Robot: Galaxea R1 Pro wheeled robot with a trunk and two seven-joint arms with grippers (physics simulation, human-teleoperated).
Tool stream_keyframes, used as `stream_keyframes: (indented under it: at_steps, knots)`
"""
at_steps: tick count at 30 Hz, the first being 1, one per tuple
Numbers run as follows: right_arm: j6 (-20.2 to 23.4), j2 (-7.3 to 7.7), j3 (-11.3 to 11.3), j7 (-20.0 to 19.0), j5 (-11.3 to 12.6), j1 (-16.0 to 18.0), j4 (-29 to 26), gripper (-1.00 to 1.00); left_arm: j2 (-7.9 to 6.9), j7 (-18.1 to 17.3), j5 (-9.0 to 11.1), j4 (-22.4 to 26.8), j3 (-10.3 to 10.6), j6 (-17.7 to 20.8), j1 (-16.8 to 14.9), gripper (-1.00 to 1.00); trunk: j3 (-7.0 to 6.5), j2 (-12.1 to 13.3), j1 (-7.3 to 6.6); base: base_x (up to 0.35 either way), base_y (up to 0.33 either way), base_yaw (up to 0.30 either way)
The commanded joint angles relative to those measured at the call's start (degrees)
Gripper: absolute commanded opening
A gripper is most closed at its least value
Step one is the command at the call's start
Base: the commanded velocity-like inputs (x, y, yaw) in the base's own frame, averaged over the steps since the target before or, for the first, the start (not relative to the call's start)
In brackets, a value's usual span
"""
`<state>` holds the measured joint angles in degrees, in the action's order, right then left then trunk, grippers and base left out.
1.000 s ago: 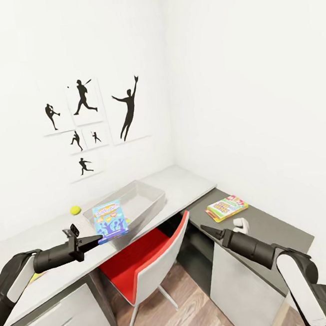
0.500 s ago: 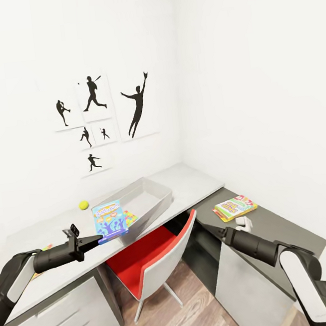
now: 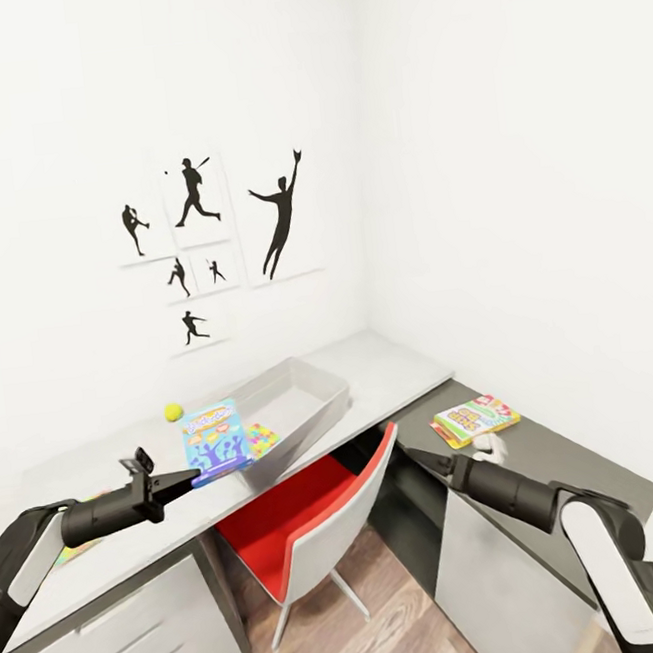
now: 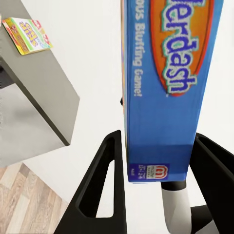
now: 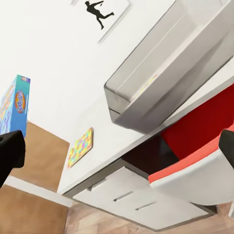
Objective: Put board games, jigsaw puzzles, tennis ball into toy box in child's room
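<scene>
Blue board game (image 3: 217, 440) pinched upright by its lower edge between left gripper (image 4: 158, 170) jaws, just short of toy box (image 3: 304, 394); likely light, stiff, glossy, so apt to swing; right gripper (image 5: 117, 146) jaws spread, empty.

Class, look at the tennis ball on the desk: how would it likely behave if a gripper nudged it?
The tennis ball is round and sits free on the flat table, so it would probably roll. It lies near the wall behind the toy box, which might stop it. Small, so likely light.
</scene>
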<state>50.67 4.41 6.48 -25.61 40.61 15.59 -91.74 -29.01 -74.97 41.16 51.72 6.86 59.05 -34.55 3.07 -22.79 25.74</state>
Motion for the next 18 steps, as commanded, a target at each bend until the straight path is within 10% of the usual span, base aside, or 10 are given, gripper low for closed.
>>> stream_keyframes:
  at_steps: [1, 18]
  knots:
    - [0.35, -0.02, -0.03, -0.23, -0.16, 0.11, -0.02, 1.00, -0.06, -0.18, 0.16, -0.04, -0.03, 0.45, -0.08, -1.00, 0.04, -0.13, 0.04, 0.000, 0.000, 0.124]
    - [0.25, 2.28, -0.01, -0.57, -0.10, 1.00, -0.02, 1.00, -0.03, -0.09, 0.14, -0.04, -1.47, 0.45, 0.01, -1.00, -1.41, -0.13, 0.04, 0.016, -0.123, 0.169]
